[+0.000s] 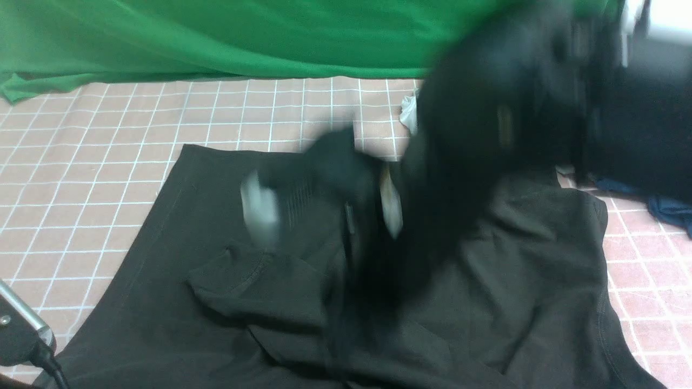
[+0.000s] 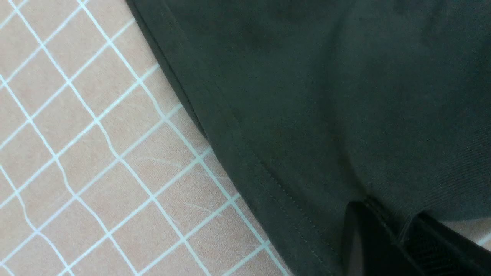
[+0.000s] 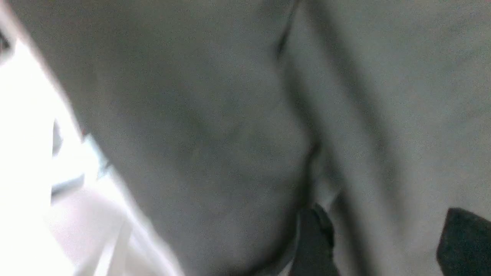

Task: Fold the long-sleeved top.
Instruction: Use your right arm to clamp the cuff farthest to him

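Hem of long-sleeved top (image 1: 519,254) nipped in left hand (image 2: 391,230); right hand (image 3: 387,234) (blurred) spread, empty.

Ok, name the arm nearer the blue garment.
Right. The right arm hangs over the long-sleeved top, near the blue garment; the left arm sits across at the near-left corner.

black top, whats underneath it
The pink checked cloth shows around the black top and runs under it. Anything else beneath is hidden by the fabric.
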Robot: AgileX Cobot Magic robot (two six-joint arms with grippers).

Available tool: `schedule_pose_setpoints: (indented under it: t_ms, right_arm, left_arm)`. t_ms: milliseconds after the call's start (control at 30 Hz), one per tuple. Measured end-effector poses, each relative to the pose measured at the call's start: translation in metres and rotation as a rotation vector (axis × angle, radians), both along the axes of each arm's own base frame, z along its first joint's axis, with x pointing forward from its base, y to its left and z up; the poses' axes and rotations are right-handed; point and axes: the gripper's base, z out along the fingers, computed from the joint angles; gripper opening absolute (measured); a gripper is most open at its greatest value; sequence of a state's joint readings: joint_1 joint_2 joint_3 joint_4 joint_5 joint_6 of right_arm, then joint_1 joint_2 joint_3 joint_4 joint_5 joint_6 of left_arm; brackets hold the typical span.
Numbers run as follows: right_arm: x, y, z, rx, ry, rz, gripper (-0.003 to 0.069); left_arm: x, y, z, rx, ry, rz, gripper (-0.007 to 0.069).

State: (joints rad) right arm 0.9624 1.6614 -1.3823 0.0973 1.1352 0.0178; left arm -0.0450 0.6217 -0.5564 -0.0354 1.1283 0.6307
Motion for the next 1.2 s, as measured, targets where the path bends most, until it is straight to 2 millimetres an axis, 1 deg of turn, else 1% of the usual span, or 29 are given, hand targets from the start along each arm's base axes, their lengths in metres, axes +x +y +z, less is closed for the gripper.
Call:
schedule_pose_setpoints:
  t_ms: [67,100,133,167,200,267,333,367,467,600,667,733,767,800,867,933,967,1033,1067,1200]
  right_arm:
    - [-0.02,0.002,-0.027,-0.024,0.013,0.038,0.0456]
    - [-0.026,0.004,-0.038,-0.029,0.013,0.05,0.0458]
    - [-0.031,0.005,-0.05,-0.027,0.005,0.06,0.0459]
    - [-0.033,0.004,-0.056,-0.032,0.006,0.062,0.0459]
    - [-0.034,0.006,-0.069,-0.017,-0.016,0.055,0.046]
    - [-0.031,0.005,-0.081,-0.02,-0.037,0.027,0.0461]
    - [-0.023,0.003,-0.093,-0.041,-0.054,-0.007,0.0461]
    - [-0.023,0.003,-0.094,-0.043,-0.051,-0.014,0.0461]
    - [-0.011,0.001,-0.11,-0.083,-0.056,-0.039,0.0461]
    - [-0.005,0.0,-0.125,-0.127,-0.052,-0.038,0.0461]
    - [-0.005,0.0,-0.127,-0.132,-0.052,-0.035,0.0444]
    - [-0.004,0.0,-0.127,-0.13,-0.053,-0.036,0.0386]
    - [-0.004,0.0,-0.127,-0.129,-0.054,-0.036,0.0377]
    - [-0.004,0.0,-0.127,-0.127,-0.055,-0.036,0.0298]
    - [-0.004,0.0,-0.127,-0.13,-0.053,-0.036,0.0206]
    - [-0.005,-0.001,-0.128,-0.147,-0.044,-0.036,0.0098]
    - [-0.006,-0.002,-0.127,-0.156,-0.039,-0.035,0.0071]
    - [-0.01,-0.003,-0.124,-0.174,-0.03,-0.025,0.0042]
    - [-0.014,-0.003,-0.121,-0.179,-0.025,-0.016,0.0039]
    - [-0.034,-0.001,-0.096,-0.123,-0.011,0.033,0.0036]
  left_arm:
    - [0.0,0.0,0.0,-0.004,-0.003,0.0,0.0037]
    - [0.0,-0.001,0.0,-0.006,-0.004,0.0,0.0037]
    - [0.0,-0.001,0.0,-0.007,-0.004,0.0,0.0037]
    - [0.0,-0.001,0.0,-0.007,-0.005,0.0,0.0037]
    - [0.0,-0.001,0.0,-0.009,-0.005,0.0,0.0037]
    - [0.0,-0.001,0.0,-0.011,-0.004,0.0,0.0037]
    - [0.0,-0.001,0.0,-0.011,-0.001,0.0,0.0037]
    - [0.0,-0.001,0.0,-0.011,-0.001,0.0,0.0037]
    - [0.0,-0.001,0.0,-0.011,-0.001,0.0,0.0037]
    - [0.0,-0.001,0.0,-0.011,-0.001,0.0,0.0037]
    - [0.0,-0.001,0.0,-0.011,-0.001,0.0,0.0037]
    - [0.0,-0.001,0.0,-0.012,-0.001,0.0,0.0037]
    - [0.0,-0.001,0.0,-0.012,-0.001,0.0,0.0037]
    - [0.0,-0.001,0.0,-0.012,-0.001,0.0,0.0037]
    - [0.0,-0.001,0.0,-0.012,-0.001,0.0,0.0037]
    - [0.0,-0.001,0.0,-0.013,-0.001,0.0,0.0037]
    - [0.0,-0.001,0.0,-0.013,-0.001,0.0,0.0037]
    - [0.0,-0.001,0.0,-0.013,-0.001,-0.003,0.0037]
    - [0.0,-0.001,0.0,-0.013,-0.001,-0.003,0.0037]
    - [0.0,-0.001,0.0,-0.013,-0.001,-0.003,0.0037]
